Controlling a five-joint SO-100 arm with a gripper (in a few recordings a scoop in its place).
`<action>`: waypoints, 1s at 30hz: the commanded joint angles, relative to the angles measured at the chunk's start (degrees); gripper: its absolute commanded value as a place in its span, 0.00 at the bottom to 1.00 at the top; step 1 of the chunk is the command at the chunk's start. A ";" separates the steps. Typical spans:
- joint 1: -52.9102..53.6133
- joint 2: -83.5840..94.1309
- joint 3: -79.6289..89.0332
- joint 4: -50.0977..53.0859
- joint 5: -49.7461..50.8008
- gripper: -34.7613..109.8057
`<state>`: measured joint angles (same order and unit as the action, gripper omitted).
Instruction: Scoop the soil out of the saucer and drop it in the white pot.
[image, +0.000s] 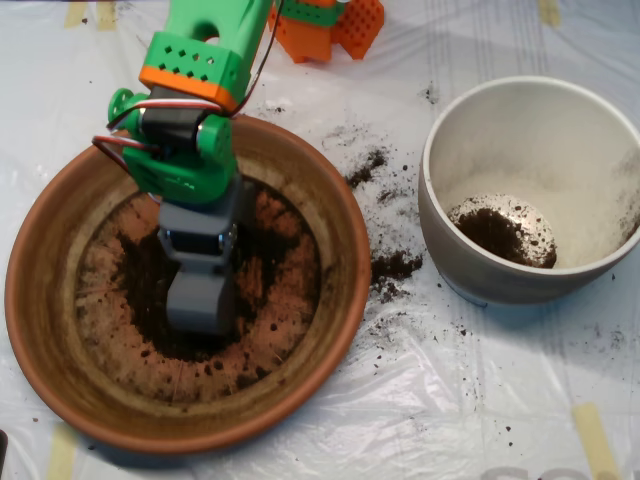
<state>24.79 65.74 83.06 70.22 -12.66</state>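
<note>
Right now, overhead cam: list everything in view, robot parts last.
saucer: 1, terracotta, left half of view.
soil in saucer: dark patch on the saucer floor, around the scoop.
pot: 1, off-white inside, greyish wall, right.
soil in pot: small dark heap at the bottom.
spilled soil: dark clumps and specks on the sheet between saucer and pot.
plastic sheet: clear, wrinkled, covers the table.
tape strips: yellowish, at the sheet's edges.
orange part: top centre, partly cut off.
arm: green with orange band, top left.
scoop: grey, down in the saucer.
</note>
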 joint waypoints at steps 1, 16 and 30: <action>2.02 3.96 0.00 0.62 -0.62 0.40; 0.62 10.46 4.31 -2.90 0.18 0.24; -1.23 17.05 2.29 -1.14 -0.70 0.24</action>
<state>23.12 75.41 88.68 67.68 -12.66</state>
